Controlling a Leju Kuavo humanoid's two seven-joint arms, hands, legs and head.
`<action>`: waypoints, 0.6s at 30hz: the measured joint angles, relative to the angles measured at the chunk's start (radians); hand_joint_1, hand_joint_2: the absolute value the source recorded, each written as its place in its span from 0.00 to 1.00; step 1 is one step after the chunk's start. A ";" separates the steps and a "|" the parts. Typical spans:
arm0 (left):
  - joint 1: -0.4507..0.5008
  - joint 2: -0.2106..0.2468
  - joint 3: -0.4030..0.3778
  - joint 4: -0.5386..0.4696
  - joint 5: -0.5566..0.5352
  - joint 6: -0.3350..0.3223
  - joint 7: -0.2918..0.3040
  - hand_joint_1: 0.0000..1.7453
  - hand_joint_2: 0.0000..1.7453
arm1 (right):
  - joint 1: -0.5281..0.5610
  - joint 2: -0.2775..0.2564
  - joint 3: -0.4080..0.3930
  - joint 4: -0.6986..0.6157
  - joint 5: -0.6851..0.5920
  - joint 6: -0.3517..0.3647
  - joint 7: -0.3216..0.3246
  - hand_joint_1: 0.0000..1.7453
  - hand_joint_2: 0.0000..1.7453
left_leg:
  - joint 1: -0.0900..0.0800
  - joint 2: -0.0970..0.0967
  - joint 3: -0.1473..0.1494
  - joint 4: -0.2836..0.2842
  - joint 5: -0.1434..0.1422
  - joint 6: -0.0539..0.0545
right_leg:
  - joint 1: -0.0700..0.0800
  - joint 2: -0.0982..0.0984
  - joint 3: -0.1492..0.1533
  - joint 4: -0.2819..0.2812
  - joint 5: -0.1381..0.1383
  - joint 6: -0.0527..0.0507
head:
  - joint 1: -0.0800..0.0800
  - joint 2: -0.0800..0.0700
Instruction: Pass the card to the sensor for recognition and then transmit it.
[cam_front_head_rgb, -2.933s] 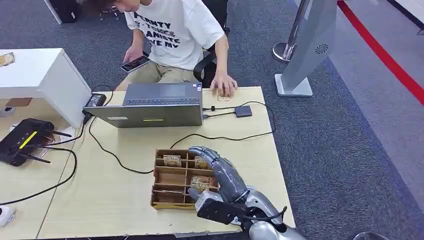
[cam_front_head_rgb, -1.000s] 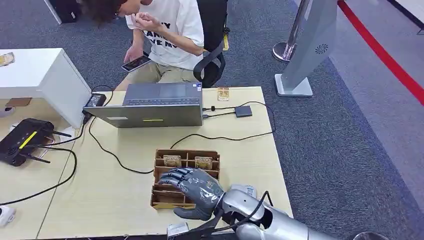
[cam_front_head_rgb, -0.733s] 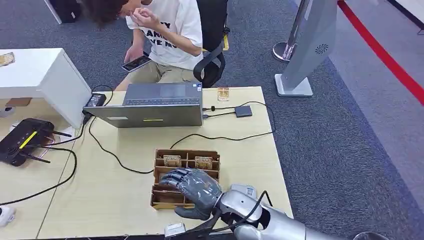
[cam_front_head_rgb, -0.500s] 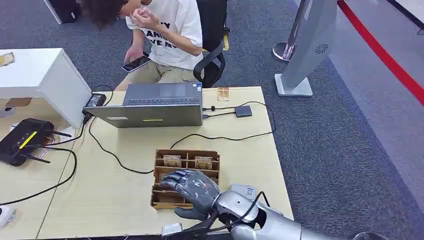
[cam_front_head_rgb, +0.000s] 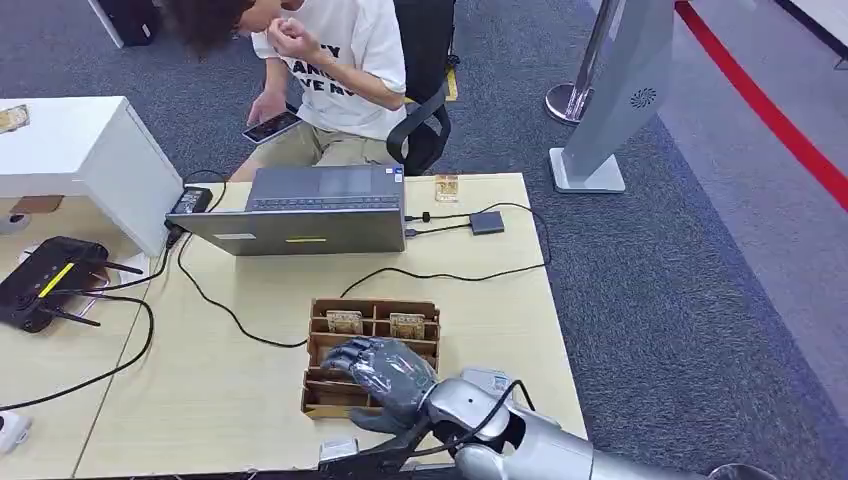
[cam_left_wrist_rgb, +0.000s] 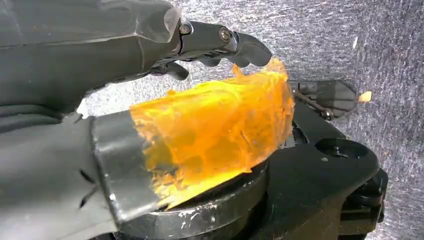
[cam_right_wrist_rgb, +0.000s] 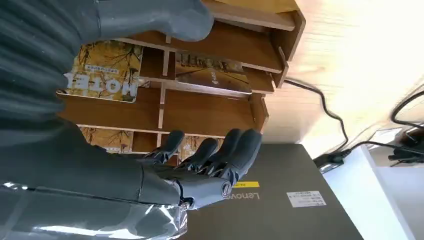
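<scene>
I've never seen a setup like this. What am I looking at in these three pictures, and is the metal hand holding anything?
It is a humanoid robot with two arms, each ending in a hand. The wide picture is taken from its head, looking down at a table. Its right hand hovers over a wooden divided tray that holds printed cards. Farther back are a laptop, a small black sensor box on a cable and one more card. A person sits behind the table.

The other two pictures come from cameras at the wrists. The right one shows that hand's fingers spread above the tray, holding nothing. The left one shows the left hand hanging over the carpet, also empty.
</scene>
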 joint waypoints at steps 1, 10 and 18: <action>0.000 0.000 0.000 0.000 0.000 0.000 0.000 0.00 0.00 | 0.000 0.001 0.000 0.002 0.000 0.000 0.001 0.33 1.00 | 0.000 0.000 0.000 0.000 0.000 0.000 | 0.000 0.000 0.000 0.000 0.000 0.000 | 0.000 0.000; 0.000 -0.003 0.000 0.000 0.003 0.002 0.002 0.00 0.00 | -0.009 0.006 0.000 0.013 -0.004 -0.002 0.013 0.38 1.00 | 0.000 0.000 0.000 0.000 0.000 0.000 | 0.000 0.000 0.000 0.000 0.000 0.000 | 0.000 0.000; 0.000 -0.008 0.000 0.000 0.005 0.003 0.002 0.00 0.00 | -0.011 0.009 0.000 0.024 0.004 -0.003 0.023 0.38 1.00 | 0.000 0.000 0.000 0.000 0.000 0.000 | 0.000 0.000 0.000 0.000 0.000 0.000 | 0.000 0.000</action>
